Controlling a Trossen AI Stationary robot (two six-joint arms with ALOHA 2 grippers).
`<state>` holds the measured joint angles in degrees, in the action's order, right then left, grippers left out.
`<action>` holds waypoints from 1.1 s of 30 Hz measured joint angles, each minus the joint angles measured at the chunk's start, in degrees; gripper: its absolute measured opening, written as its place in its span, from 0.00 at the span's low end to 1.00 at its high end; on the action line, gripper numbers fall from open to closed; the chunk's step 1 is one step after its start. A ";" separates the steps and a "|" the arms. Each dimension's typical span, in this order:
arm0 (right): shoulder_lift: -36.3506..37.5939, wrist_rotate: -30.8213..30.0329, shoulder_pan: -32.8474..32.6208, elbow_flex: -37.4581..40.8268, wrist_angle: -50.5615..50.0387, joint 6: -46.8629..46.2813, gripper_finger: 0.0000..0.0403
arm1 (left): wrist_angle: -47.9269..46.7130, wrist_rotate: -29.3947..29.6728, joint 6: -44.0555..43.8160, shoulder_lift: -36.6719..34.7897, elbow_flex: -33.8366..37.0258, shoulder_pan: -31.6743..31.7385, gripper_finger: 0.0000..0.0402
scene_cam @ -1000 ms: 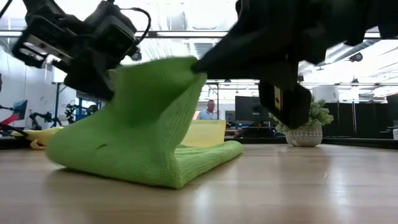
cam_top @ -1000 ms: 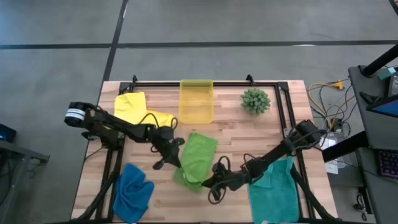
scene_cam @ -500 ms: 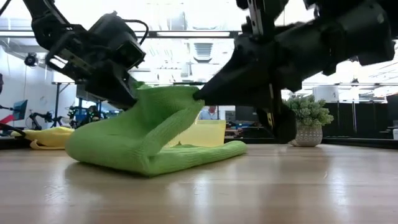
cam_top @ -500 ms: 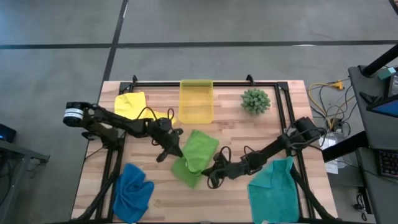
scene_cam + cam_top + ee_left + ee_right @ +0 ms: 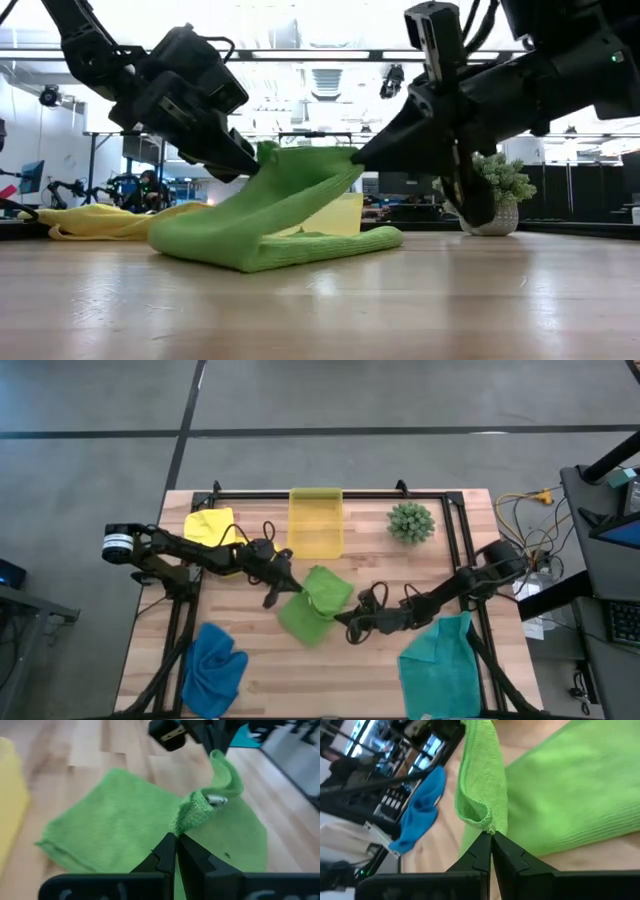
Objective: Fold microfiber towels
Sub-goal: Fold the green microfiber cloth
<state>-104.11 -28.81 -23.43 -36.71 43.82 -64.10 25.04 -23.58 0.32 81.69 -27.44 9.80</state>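
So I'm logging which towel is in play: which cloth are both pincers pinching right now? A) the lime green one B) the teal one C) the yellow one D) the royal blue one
A: the left pincer and the right pincer each hold a raised edge of the lime green towel, mid-table.

Lime green towel (image 5: 313, 606), half-folded, mid-table
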 joint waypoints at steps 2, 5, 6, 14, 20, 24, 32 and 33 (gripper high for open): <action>1.17 -0.38 0.55 1.69 -0.37 0.00 0.02 | 0.06 2.11 0.02 0.00 0.00 0.00 0.00; 2.47 -0.40 1.37 3.34 -0.45 -0.41 0.02 | 0.03 5.02 0.02 0.00 0.00 0.00 0.00; 2.74 -0.43 1.66 3.59 -0.41 -0.42 0.02 | 0.03 5.93 0.02 0.00 0.00 0.00 0.00; 4.19 -1.29 3.59 4.21 -5.09 0.37 0.02 | 0.26 10.52 0.02 0.77 0.00 0.00 0.00; 4.45 -1.56 3.62 4.27 -7.78 2.15 0.02 | 1.15 13.47 0.04 1.51 -0.02 -0.02 0.00; 4.46 -3.44 3.62 4.27 -9.03 2.19 0.02 | 3.28 16.28 0.06 1.53 -0.02 -0.02 0.00; 4.44 -4.45 3.99 4.27 -12.45 2.58 0.02 | 4.06 17.27 1.05 1.53 -0.02 -0.02 0.00; 4.44 -4.45 3.99 4.27 -13.19 2.53 0.02 | 4.09 17.31 1.75 1.53 -0.02 -0.02 0.00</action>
<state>-99.68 -33.26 -19.44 -32.45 30.64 -61.56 29.12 -6.27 2.07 83.22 -27.46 9.78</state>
